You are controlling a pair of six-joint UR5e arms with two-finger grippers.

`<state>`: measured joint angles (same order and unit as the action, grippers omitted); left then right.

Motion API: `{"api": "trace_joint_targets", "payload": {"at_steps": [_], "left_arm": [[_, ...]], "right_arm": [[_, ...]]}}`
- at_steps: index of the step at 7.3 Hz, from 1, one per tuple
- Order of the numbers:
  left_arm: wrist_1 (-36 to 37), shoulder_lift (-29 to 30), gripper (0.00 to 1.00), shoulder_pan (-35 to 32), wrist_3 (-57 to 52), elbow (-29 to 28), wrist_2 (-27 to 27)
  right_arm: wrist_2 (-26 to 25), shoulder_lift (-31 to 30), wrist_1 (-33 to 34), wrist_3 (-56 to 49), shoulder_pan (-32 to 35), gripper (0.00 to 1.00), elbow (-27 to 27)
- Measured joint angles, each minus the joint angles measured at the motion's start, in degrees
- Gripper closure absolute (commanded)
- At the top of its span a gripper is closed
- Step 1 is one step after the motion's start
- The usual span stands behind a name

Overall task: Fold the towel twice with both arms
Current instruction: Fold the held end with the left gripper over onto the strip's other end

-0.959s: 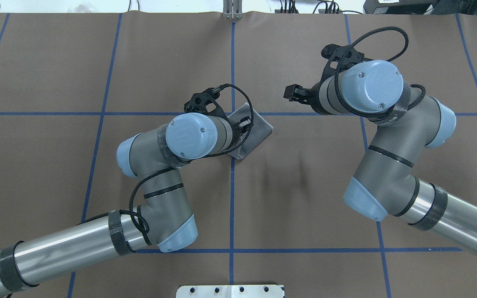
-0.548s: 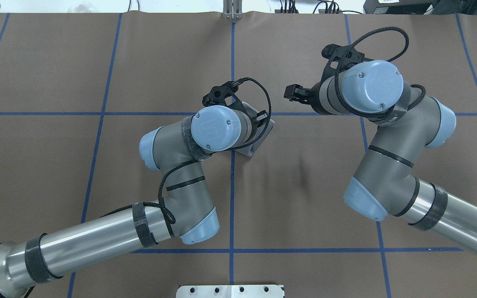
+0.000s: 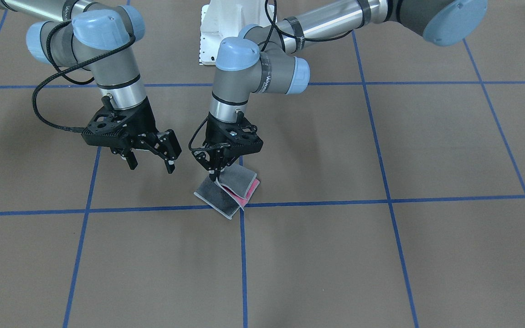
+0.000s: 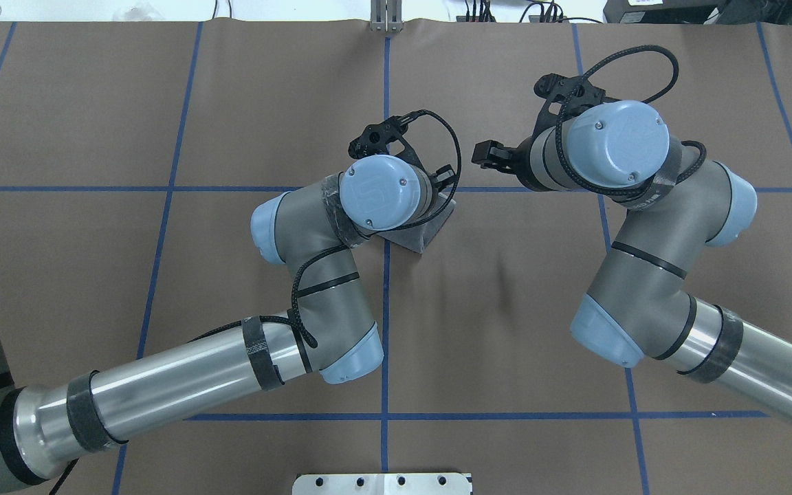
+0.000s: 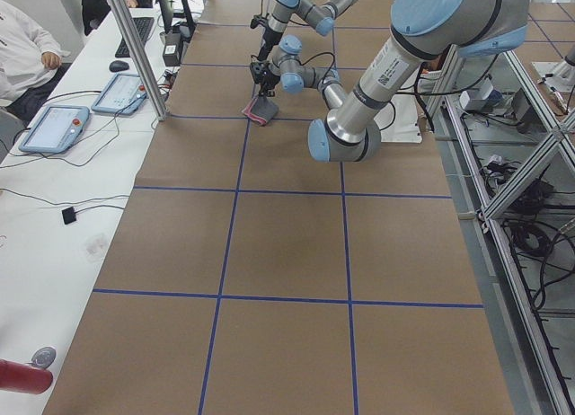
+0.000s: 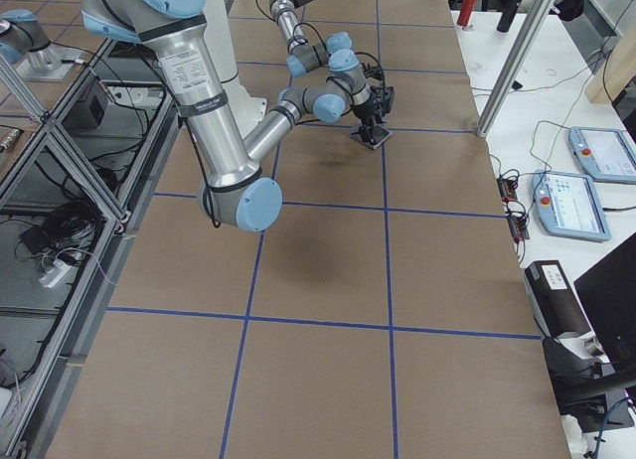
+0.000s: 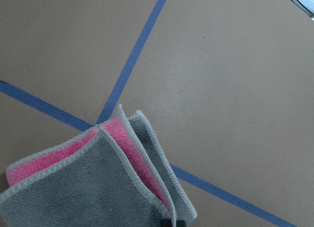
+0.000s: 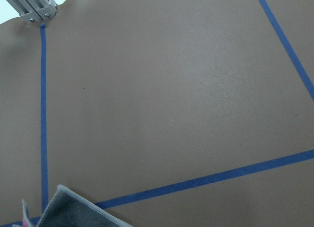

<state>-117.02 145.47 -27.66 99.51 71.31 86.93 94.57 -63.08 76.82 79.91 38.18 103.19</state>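
The towel (image 3: 220,196) is small, light, soft terry. It has no stiffness of its own, so any part you lift will droop and the free layers will slide over one another. Judging by the pile, it should grip the pads well and is not fragile. It lies folded on the brown-covered table (image 3: 381,255), right at a crossing of the blue tape lines (image 3: 242,206). Grey faces outward, and pink shows between the layers on one side.

Your left gripper (image 3: 216,175) is pinched shut on the stitched edge of the top layer and holds that flap slightly raised. The wrist view shows the layers fanned open below it. The light grey border is the best place to hold, near a corner, where the hem gives the pads something firmer. Take only the layers you mean to move.

Your right gripper (image 3: 150,166) hangs beside the towel, clear of it, with its jaws spread and nothing in them.

The towel shows no label or brand. The lettering on the left arm (image 3: 267,81) is too small to read.
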Motion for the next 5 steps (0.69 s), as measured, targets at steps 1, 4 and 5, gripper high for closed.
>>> {"api": "trace_joint_targets", "payload": {"at_steps": [1,4,5], "left_arm": [[0.1,1.1,1.00,-0.3,0.0,-1.3,0.0],[0.0,3.7,0.97,-0.4,0.2,-4.7,0.0],[0.0,4.5,0.53,-0.3,0.4,-5.8,0.1]], "right_arm": [[0.0,0.0,0.0,0.0,0.0,0.00,0.0],[-0.1,0.0,0.0,0.2,0.0,0.00,0.0],[-0.1,0.0,0.0,0.3,0.0,0.00,0.0]]}}
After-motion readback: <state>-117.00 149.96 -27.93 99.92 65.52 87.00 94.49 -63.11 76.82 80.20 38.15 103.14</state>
